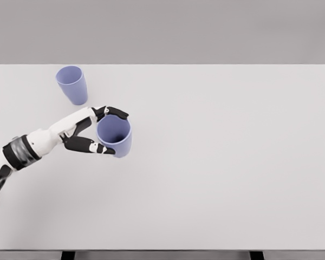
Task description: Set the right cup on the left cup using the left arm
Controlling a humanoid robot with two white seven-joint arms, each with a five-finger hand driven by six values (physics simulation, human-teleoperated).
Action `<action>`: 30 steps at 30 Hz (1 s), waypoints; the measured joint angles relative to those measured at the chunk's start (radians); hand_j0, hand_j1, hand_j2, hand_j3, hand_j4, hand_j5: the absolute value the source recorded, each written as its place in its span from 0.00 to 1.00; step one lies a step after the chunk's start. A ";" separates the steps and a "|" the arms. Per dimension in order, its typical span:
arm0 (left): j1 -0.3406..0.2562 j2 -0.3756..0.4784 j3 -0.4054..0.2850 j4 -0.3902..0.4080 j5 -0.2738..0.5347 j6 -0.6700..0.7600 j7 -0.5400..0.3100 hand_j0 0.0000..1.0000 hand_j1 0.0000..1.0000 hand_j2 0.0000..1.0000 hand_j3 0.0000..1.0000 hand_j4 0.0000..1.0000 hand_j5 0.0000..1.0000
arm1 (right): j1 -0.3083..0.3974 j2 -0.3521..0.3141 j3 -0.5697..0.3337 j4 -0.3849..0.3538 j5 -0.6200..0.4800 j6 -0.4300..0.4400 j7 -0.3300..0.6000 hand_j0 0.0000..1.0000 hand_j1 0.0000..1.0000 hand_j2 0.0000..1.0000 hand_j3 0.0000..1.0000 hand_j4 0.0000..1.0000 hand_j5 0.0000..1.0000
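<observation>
Two lavender-blue cups stand upright on the white table [222, 162]. The left cup [72, 85] is at the far left, alone. The right cup [115, 136] stands nearer to me and to its right, open mouth up. My left hand [106, 131] comes in from the lower left and wraps this cup: dark fingers [116, 112] curl over its far rim and the thumb [89, 145] presses its near side. The cup's base seems to rest on the table. My right arm does not show.
The table's front edge runs along the bottom of the view, with a grey wall behind the far edge.
</observation>
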 measured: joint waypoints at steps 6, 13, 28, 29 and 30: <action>-0.017 0.023 0.014 0.002 0.027 0.015 0.000 0.69 0.69 0.69 0.69 0.69 0.69 | 0.000 0.000 0.000 0.000 0.000 0.000 0.000 1.00 1.00 1.00 1.00 1.00 1.00; -0.067 0.040 0.017 0.009 0.059 0.041 0.000 0.69 0.69 0.69 0.69 0.69 0.69 | 0.000 0.000 0.000 0.000 0.000 0.000 0.000 1.00 1.00 1.00 1.00 1.00 1.00; -0.153 0.042 0.030 0.068 0.087 0.061 0.000 0.69 0.69 0.69 0.69 0.69 0.69 | 0.000 0.000 0.000 0.000 0.000 0.000 0.000 1.00 1.00 1.00 1.00 1.00 1.00; -0.161 0.042 0.030 0.075 0.088 0.061 0.000 0.69 0.69 0.69 0.69 0.69 0.69 | 0.000 0.000 0.000 0.000 0.000 0.000 0.000 1.00 1.00 1.00 1.00 1.00 1.00; -0.164 0.042 0.030 0.082 0.088 0.061 0.000 0.69 0.69 0.69 0.69 0.69 0.69 | 0.000 0.000 0.000 0.000 0.000 0.000 0.000 1.00 1.00 1.00 1.00 1.00 1.00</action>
